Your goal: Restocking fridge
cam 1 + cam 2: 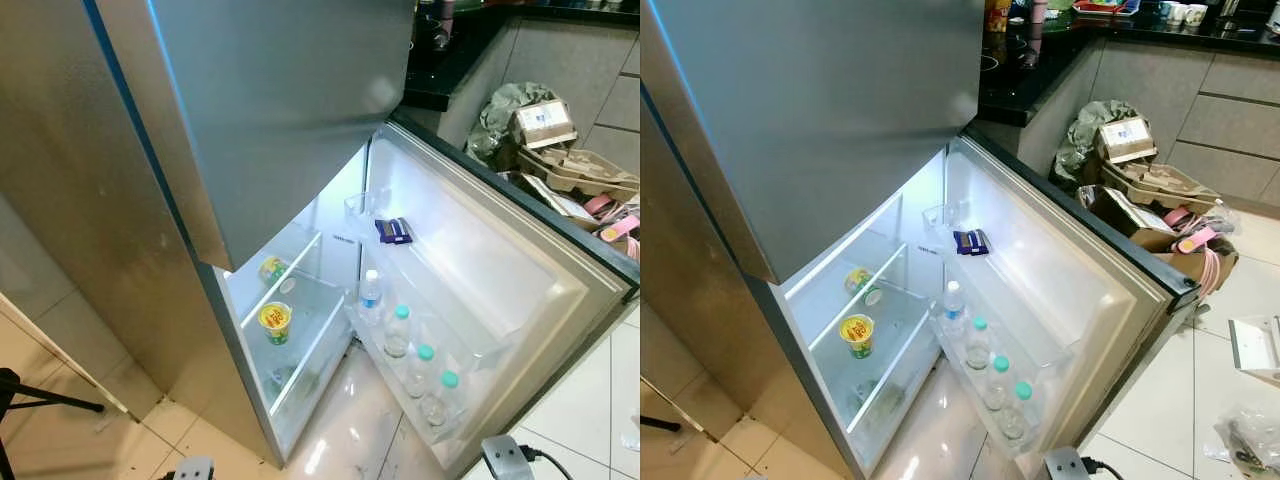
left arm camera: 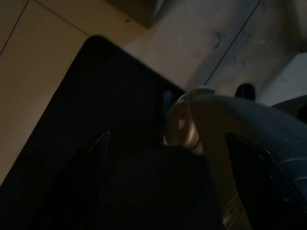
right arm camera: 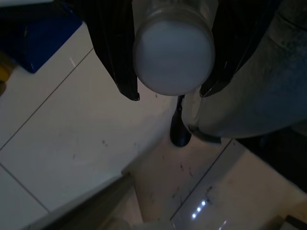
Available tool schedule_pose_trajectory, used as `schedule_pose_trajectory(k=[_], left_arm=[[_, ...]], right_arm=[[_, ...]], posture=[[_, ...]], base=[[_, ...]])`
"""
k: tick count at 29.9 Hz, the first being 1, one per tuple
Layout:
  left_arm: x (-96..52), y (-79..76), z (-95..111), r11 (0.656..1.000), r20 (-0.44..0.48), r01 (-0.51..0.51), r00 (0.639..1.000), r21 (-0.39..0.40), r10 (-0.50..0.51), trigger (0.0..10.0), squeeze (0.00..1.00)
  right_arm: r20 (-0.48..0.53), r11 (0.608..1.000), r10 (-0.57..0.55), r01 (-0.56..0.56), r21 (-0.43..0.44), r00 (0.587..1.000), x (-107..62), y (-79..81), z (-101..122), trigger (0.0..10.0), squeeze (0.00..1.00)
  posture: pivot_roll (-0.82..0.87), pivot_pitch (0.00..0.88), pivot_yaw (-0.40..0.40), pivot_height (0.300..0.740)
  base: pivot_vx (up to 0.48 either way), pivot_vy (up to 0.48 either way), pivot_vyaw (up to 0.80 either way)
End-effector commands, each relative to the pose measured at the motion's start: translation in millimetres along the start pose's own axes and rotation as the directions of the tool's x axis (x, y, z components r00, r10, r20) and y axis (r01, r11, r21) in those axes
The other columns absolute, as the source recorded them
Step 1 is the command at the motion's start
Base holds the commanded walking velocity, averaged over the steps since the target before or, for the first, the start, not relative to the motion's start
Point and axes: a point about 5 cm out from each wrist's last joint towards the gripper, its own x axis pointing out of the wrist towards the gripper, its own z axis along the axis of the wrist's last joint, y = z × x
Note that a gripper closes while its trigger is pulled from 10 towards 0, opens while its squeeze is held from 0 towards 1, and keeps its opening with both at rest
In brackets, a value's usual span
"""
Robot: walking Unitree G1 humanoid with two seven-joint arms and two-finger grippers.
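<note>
Four water bottles (image 1: 398, 330) stand upright in a row in the lowest rack of the open fridge door (image 1: 500, 260), kept from tipping by the rack's clear rail, and by my reading there is room left along that row. Higher on the door a small dark packet (image 1: 393, 231) lies flat on a shallow shelf, beside a clear cup-like holder. Inside the lit fridge (image 1: 300, 300), a yellow-lidded cup (image 1: 275, 322) sits on the glass shelf and a second yellowish tub (image 1: 272, 268) lies further back on the shelf above.

Down at the robot's side, the right claw (image 3: 168, 91) pinches a bottle with a pale cap (image 3: 173, 56), one black finger on each side just below the cap, hanging above the tiled floor (image 3: 72, 143). That is likely the next item to stock. From the dark wrist picture I cannot tell how the left claw (image 2: 163, 158) is set.

Cardboard boxes and egg trays (image 1: 1150, 180) pile beside the black tabletop (image 1: 1040, 70).
</note>
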Motion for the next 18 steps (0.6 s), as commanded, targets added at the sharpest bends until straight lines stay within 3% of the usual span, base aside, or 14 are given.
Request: schedule_pose_trajectory(k=[1,3,6,8,10,11,12,13,15,17,18], left_arm=[[0.9,-4.1,-4,1.0,-0.016,0.003,1.0,0.006,-0.003,10.0,0.0],[2.4,-6.2,-4,0.999,-0.037,-0.02,0.999,0.042,0.021,10.0,0.0],[4.8,-10.1,-3,0.996,-0.048,-0.034,0.998,0.08,0.038,10.0,0.0],[5.2,-10.8,-2,0.996,-0.051,-0.033,0.998,0.089,0.038,10.0,0.0],[5.8,-12.4,-2,0.995,-0.053,-0.031,0.998,0.095,0.036,10.0,0.0],[5.8,-12.4,-2,0.995,-0.053,-0.031,0.998,0.095,0.036,10.0,0.0],[6.4,-14.3,-2,0.995,-0.054,-0.025,0.998,0.094,0.03,10.0,0.0],[6.4,-14.3,-2,0.995,-0.054,-0.025,0.998,0.094,0.03,10.0,0.0],[6.8,-15.8,-3,0.995,-0.058,-0.019,0.998,0.097,0.025,10.0,0.0],[6.9,-16.2,-3,0.995,-0.059,-0.019,0.998,0.098,0.025,10.0,0.0],[7.0,-16.8,-3,0.995,-0.061,-0.018,0.998,0.098,0.024,10.0,0.0]], right_arm=[[0.015,1.0,-0.002,0.002,-0.011,1.0,0.0,-1.7,3,10.0,0.0],[0.068,0.998,0.037,-0.034,-0.045,0.997,1.3,1.2,16,10.0,0.0],[0.201,0.98,0.192,-0.179,-0.085,0.96,3.0,15.6,49,10.0,0.0],[0.226,0.972,0.229,-0.212,-0.097,0.947,2.8,19.1,56,10.0,0.0],[0.299,0.942,0.336,-0.315,-0.118,0.893,1.1,27.8,79,10.0,0.0],[0.299,0.942,0.336,-0.315,-0.118,0.893,1.1,27.8,79,10.0,0.0],[0.346,0.9,0.437,-0.401,-0.173,0.83,-2.2,35.8,100,10.0,0.0],[0.346,0.9,0.437,-0.401,-0.173,0.83,-2.2,35.8,100,10.0,0.0],[0.352,0.851,0.525,-0.466,-0.244,0.775,-5.4,43.8,113,10.0,0.0],[0.349,0.832,0.554,-0.484,-0.272,0.756,-6.6,46.6,117,10.0,0.0],[0.35,0.805,0.591,-0.505,-0.311,0.726,-8.7,50.4,124,10.0,0.0]], posture=[[-0.05,0.0,-0.033,0.74],[-0.05,0.0,-0.037,0.74],[-0.05,0.0,-0.038,0.74],[-0.05,0.0,-0.038,0.74],[-0.05,0.0,-0.037,0.74],[-0.05,0.0,-0.037,0.74],[-0.05,0.0,-0.037,0.74],[-0.05,0.0,-0.037,0.74],[-0.05,0.0,-0.039,0.74],[-0.05,0.0,-0.039,0.74],[-0.05,0.0,-0.042,0.74]], base=[[0.0,0.0,0.0],[0.0,0.0,0.0],[0.0,0.0,0.0],[0.0,0.0,0.0],[0.0,0.0,0.0],[0.0,0.0,0.0],[0.0,0.0,0.0],[0.0,0.0,0.0],[0.0,0.0,0.0],[0.0,0.0,0.0],[0.0,0.0,0.0]])
